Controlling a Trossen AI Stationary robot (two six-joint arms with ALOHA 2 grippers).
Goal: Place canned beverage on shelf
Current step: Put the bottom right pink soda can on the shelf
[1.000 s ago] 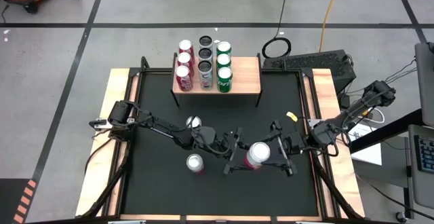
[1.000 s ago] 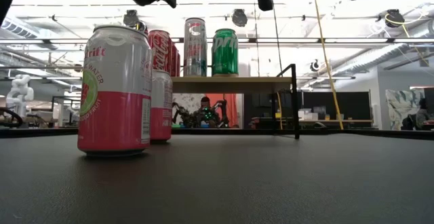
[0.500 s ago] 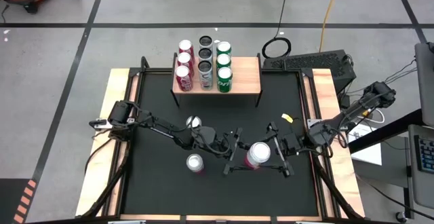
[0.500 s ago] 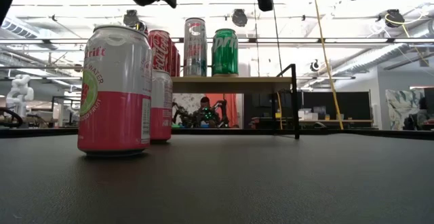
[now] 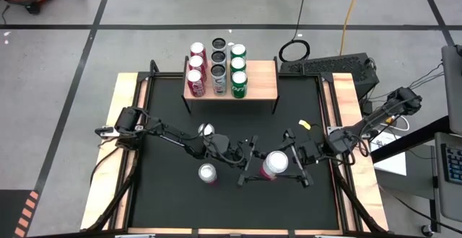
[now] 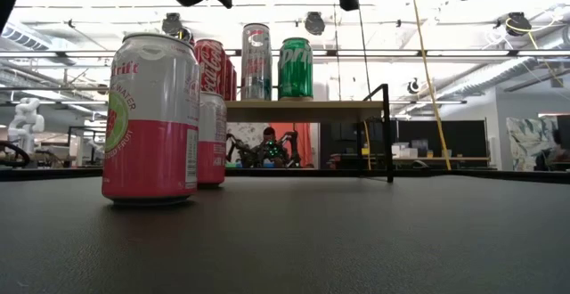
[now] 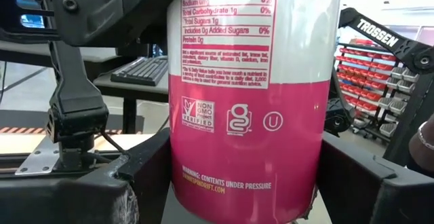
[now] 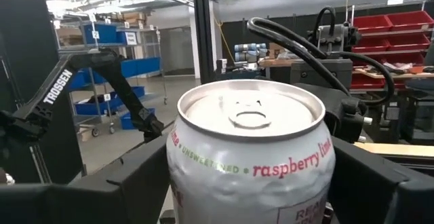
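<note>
High cam looks straight down on whole counter (image 5: 166, 202) w/ both arms. Low cam sits at counter level, facing the shelf (image 6: 303, 109) and room behind. Both wrist cams are very close on the same raspberry can (image 7: 252, 102), seen from opposite sides.

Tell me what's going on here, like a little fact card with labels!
Held can: pink raspberry lime can, up off the table
Left pincer: closed on the can's lower, pink part
Right pincer: at the same can, near its top
Shelf: nine cans in three rows, red, dark and green; its right side is bare
Table: two more cans standing to the left of the held one
</note>
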